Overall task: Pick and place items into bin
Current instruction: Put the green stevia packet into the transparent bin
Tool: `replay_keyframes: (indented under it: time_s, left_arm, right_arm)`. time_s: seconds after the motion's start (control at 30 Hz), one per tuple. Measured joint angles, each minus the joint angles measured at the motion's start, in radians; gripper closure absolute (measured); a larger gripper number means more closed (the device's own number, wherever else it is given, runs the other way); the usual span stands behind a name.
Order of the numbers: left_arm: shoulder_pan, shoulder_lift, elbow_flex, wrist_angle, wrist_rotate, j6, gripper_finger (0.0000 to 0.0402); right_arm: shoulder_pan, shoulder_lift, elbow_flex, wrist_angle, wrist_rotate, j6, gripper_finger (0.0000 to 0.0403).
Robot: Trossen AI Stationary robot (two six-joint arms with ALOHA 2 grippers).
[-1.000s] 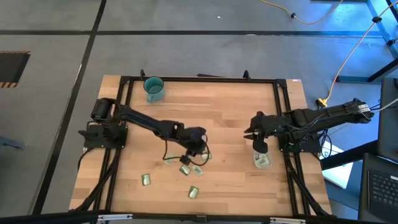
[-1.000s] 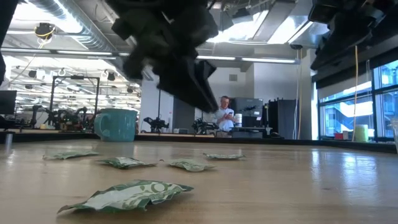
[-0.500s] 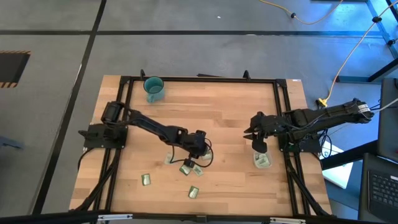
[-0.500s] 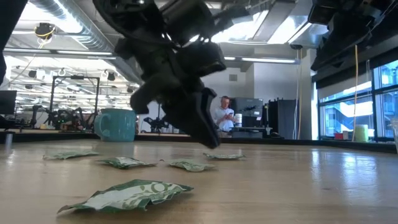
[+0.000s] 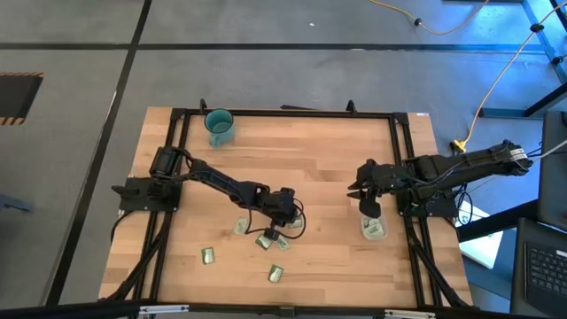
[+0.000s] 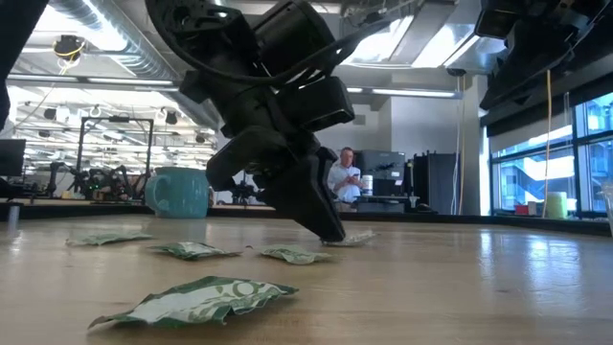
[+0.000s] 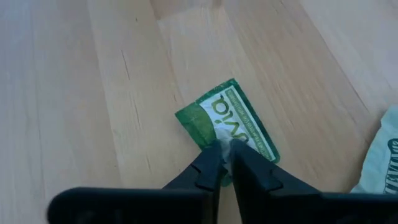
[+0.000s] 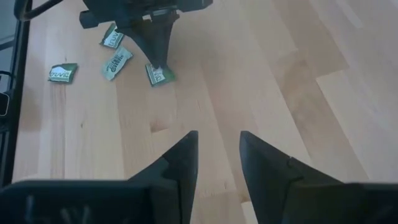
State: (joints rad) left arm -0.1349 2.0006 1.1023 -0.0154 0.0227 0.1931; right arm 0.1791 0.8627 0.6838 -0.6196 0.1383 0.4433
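Green packet (image 7: 233, 127) pinched at the left gripper (image 7: 227, 157): green letters are printed on its white band, seen upside down; "OIV" or similar can be made out, the rest is covered.
Pale packet (image 7: 384, 155) at the 4 o'clock edge: partial lettering, not readable.
Other packets (image 8: 112, 63): print too small to be read.
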Motion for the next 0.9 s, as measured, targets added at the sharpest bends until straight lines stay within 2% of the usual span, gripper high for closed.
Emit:
replay_keyframes:
  time_s: [0.13,0.43,0.57,0.73,0.9]
  left_arm:
    - [0.000,0.000,-0.001,-0.002,-0.001,-0.004,0.0397]
    - [0.000,-0.067,-0.010,-0.030,-0.032,-0.023,0.0398]
    - [0.000,-0.128,-0.005,0.026,-0.160,-0.001,0.0399]
    - [0.000,-0.147,-0.007,0.135,-0.315,0.086,0.0398]
    - [-0.001,-0.148,-0.006,0.233,-0.383,0.172,0.0399]
  right_arm:
    - [0.000,0.000,0.000,0.000,0.000,0.000,0.0281]
    - [0.000,0.002,0.000,0.042,0.000,-0.003,0.0281]
    - [0.000,0.009,0.000,0.113,0.000,-0.007,0.0281]
    - [0.000,0.034,0.000,0.177,0.000,0.040,0.0281]
    - [0.000,0.074,0.000,0.215,0.000,0.077,0.0275]
